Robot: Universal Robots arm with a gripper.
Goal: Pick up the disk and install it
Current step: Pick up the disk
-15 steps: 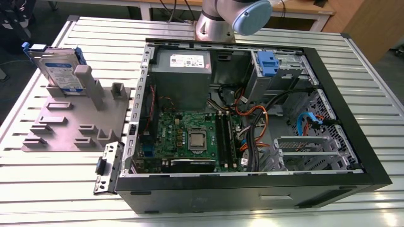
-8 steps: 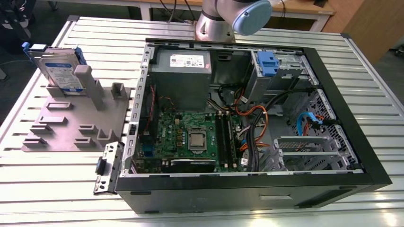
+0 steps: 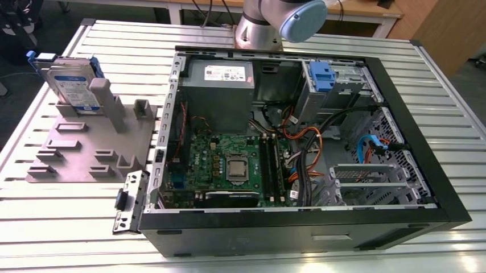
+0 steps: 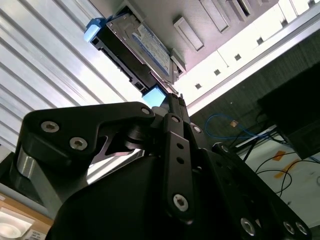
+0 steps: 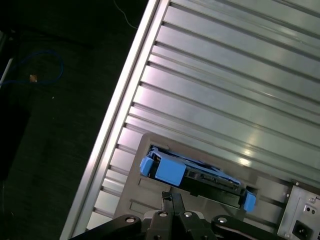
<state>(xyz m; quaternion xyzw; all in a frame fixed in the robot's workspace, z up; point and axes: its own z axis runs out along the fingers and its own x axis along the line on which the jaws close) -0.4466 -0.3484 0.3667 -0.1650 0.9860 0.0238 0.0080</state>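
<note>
The disk (image 3: pixel 72 79) stands on edge in a grey slotted fixture (image 3: pixel 83 153) at the exterior view's left, its white-and-blue label facing out and its blue carrier frame round the edges. In both wrist views I look down on the disk (image 5: pixel 200 175) (image 4: pixel 137 42) from above. My gripper (image 5: pixel 171 195) (image 4: pixel 172 100) hangs over it with a clear gap, its black fingers closed together on nothing. The arm's joint (image 3: pixel 281 23) shows at the back of the table.
An open computer case (image 3: pixel 304 142) lies on the slatted metal table (image 3: pixel 45 216), with a grey power supply (image 3: pixel 220 91), a drive bay with a blue latch (image 3: pixel 322 77) and loose cables inside. The table edge (image 5: pixel 125 90) runs close to the fixture, with dark floor beyond.
</note>
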